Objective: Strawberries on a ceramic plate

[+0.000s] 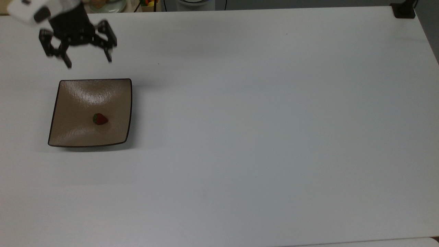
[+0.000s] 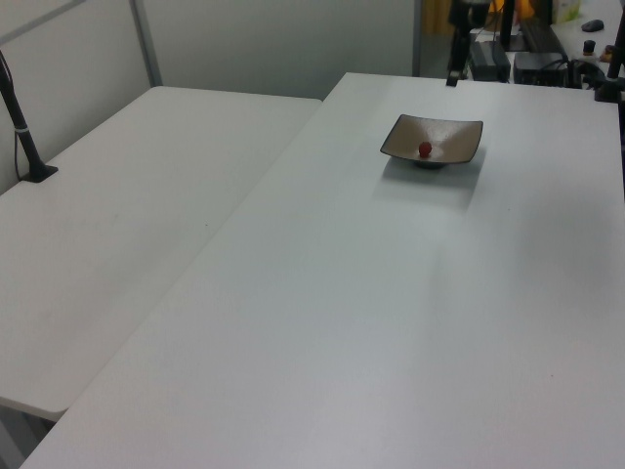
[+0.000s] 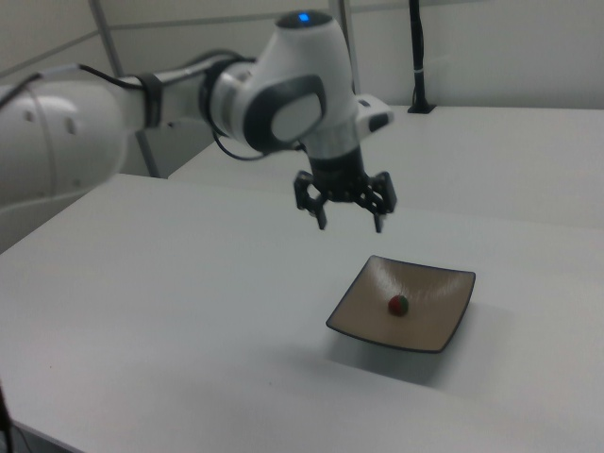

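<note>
The black two-finger end effector hangs in the air with its fingers spread wide and nothing between them; in the right view it is raised above the table and off to the side of the plate rather than over it. Behind it runs the white and grey arm with a blue light on its top joint.

Below, the square glossy tan-brown ceramic plate with a thin dark rim sits flat on the white table. The tiny red strawberry with a dark green leafy cap lies inside the plate, near its middle, touching the glaze and free of the end effector.

Judged from how things lie, the task looks done: the fruit is on the plate and released, and nothing seems left but for the arm to clear away. No other strawberry lies on the table.

The top view gives the plate's outline and rippled glaze and shows the leafy cap pointing toward the top view's left. The right view shows what that one cannot: the height of the end effector above the table and the upturned corners of the plate, with the strawberry in its hollow. The left view shows plate and strawberry far off, plus a second white table alongside.
</note>
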Robot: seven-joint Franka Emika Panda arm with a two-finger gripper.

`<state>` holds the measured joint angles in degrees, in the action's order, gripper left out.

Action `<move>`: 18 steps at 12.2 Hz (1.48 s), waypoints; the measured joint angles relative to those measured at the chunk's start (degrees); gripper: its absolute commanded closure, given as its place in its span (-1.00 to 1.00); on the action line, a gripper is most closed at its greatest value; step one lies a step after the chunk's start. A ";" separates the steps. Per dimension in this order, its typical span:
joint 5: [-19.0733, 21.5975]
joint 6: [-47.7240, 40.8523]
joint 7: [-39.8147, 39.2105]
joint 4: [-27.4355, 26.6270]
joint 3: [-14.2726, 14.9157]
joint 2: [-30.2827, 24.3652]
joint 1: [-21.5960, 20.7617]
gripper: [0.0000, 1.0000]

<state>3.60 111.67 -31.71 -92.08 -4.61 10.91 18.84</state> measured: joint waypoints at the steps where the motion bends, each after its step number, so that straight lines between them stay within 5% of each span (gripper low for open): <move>1: 0.01 -4.49 1.89 0.10 0.00 -3.19 -0.04 -1.00; 8: 0.09 -20.59 17.77 1.73 0.27 -12.93 -8.92 -1.00; 13: 0.01 -21.29 29.57 0.84 1.02 -13.51 -22.55 -1.00; 18: 0.01 -17.28 30.13 -2.02 1.81 -14.05 -26.04 -1.00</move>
<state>3.61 94.39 -1.58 -94.10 -2.80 -3.14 -7.20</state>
